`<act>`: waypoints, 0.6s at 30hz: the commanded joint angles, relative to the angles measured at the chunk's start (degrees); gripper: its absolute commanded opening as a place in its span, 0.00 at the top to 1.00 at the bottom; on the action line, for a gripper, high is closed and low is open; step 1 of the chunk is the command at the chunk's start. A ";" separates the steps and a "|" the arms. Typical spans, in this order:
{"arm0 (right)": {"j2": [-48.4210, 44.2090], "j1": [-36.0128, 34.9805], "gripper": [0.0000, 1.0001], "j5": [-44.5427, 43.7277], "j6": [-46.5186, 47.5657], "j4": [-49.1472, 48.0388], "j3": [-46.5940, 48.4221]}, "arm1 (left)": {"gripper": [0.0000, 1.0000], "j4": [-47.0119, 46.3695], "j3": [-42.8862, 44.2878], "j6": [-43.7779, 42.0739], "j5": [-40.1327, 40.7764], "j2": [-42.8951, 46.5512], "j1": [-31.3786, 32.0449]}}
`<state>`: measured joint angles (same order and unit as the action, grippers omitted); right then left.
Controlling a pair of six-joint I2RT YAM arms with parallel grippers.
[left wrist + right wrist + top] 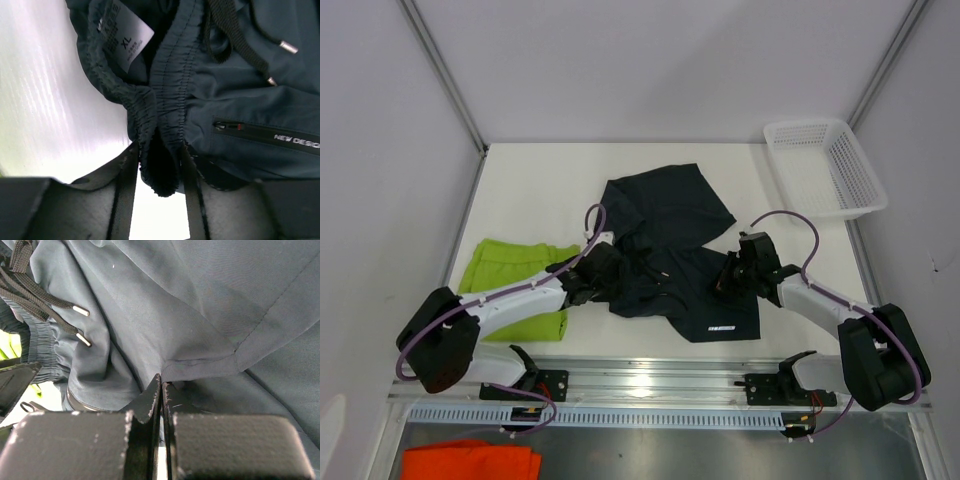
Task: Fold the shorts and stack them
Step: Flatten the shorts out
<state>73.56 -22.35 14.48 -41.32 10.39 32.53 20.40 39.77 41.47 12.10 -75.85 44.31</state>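
The dark navy shorts point(670, 235) lie crumpled at the table's middle, with a white logo near the front hem. My left gripper point(595, 272) is closing on their elastic waistband point(160, 150) at the left side; a white size label point(122, 37) and the drawstring point(235, 30) show in the left wrist view. My right gripper point(732, 272) is shut on a hem corner of the same shorts point(200, 367) at the right side. The lime green shorts point(515, 280) lie flat at the left, partly under my left arm.
A white plastic basket point(825, 165) stands at the back right. An orange cloth point(470, 462) lies below the table's front rail at the bottom left. Grey walls close the table on three sides.
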 commanded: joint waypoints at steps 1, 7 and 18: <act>0.44 0.29 1.00 0.46 1.24 -1.16 1.04 | 0.57 0.51 1.89 -0.96 1.70 -0.70 1.21; 1.23 0.64 1.00 0.72 1.33 -1.25 2.09 | 0.46 0.87 1.37 -0.87 1.26 -1.22 2.53; 3.43 8.43 1.00 2.39 3.26 1.03 12.78 | 1.00 3.67 1.28 0.01 3.90 2.81 2.53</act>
<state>75.66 -18.70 15.79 -39.86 12.16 38.61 22.22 39.77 40.69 13.54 -77.06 46.76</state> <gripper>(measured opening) 0.004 0.021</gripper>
